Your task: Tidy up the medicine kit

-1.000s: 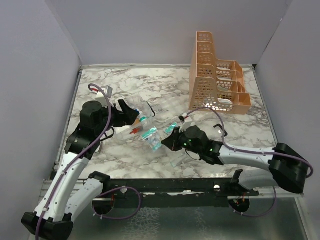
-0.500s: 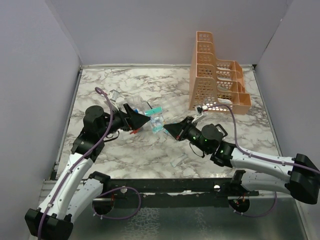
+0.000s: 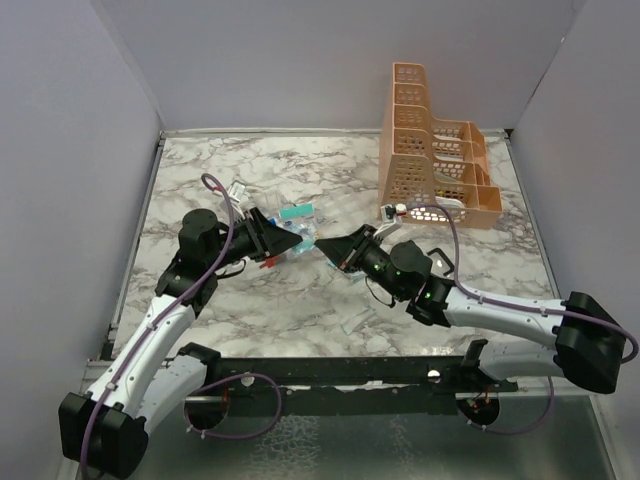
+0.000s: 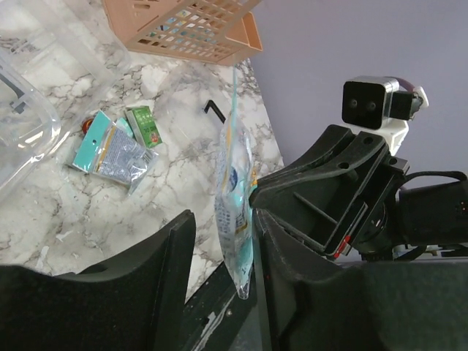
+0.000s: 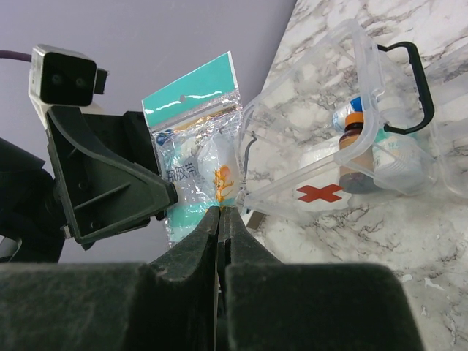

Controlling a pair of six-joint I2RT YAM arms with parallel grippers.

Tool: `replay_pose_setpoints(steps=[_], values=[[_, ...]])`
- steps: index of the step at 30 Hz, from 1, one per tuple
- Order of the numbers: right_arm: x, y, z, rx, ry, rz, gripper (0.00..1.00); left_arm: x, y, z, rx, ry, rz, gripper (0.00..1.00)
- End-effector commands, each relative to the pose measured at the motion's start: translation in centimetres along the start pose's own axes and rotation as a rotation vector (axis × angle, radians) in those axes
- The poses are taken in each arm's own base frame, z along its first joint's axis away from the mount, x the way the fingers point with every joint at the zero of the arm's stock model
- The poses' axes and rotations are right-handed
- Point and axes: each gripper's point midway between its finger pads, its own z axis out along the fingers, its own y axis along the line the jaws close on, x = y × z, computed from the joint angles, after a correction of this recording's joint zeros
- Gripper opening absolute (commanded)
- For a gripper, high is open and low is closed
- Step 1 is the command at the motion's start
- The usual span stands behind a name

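Left gripper [image 4: 223, 219] now off medicine kit [image 5: 322, 117], jaws half-open astride pouch [image 5: 196, 146] (not clamped) that right gripper [image 5: 221, 212] pinches tight; handover begins.

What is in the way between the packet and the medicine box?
Nothing I can see. The right hand pinches the packet, and the box lies just past it. The left hand is at the packet's other side, not toward the box.
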Motion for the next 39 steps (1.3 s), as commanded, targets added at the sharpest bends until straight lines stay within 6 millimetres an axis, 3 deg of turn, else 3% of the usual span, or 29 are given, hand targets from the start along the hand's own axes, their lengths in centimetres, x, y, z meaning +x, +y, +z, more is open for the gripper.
replay_pose_setpoints(steps=[1, 4, 7, 9, 11, 17, 21, 32, 39], values=[[0.3, 1.6, 0.4, -0.061, 0.012, 0.030, 0.01, -0.4, -0.8, 0.3, 0.047, -0.010, 0.016, 0.34], [0.8, 1.3, 0.4, -0.061, 0.027, 0.027, 0.01, -0.4, -0.3, 0.5, 0.036, -0.019, 0.002, 0.24], [1.0, 0.8, 0.5, -0.046, 0.035, 0.018, 0.01, -0.5, 0.2, 0.7, 0.024, -0.024, 0.011, 0.06], [1.2, 0.2, 0.5, -0.026, 0.037, 0.008, 0.01, -0.7, 0.6, 0.6, -0.004, -0.035, 0.032, 0.00], [1.5, -0.8, 0.4, 0.011, 0.039, -0.003, 0.01, -1.1, 0.9, 0.5, -0.035, -0.047, 0.052, 0.00], [2.0, -5.3, 0.0, 0.229, 0.048, -0.037, 0.24, -2.6, 1.7, 0.2, -0.137, -0.079, 0.115, 0.00], [1.9, -7.1, -0.5, 0.340, 0.056, -0.066, 0.29, -3.6, 3.2, -0.4, -0.257, -0.098, 0.154, 0.00], [1.7, -6.8, -1.3, 0.314, 0.063, -0.091, 0.33, -6.2, 10.0, -4.5, -0.757, -0.080, 0.268, 0.00], [1.8, -6.9, -1.4, 0.318, 0.071, -0.092, 0.33, -5.0, 14.5, -4.7, -0.902, 0.034, 0.192, 0.00]])
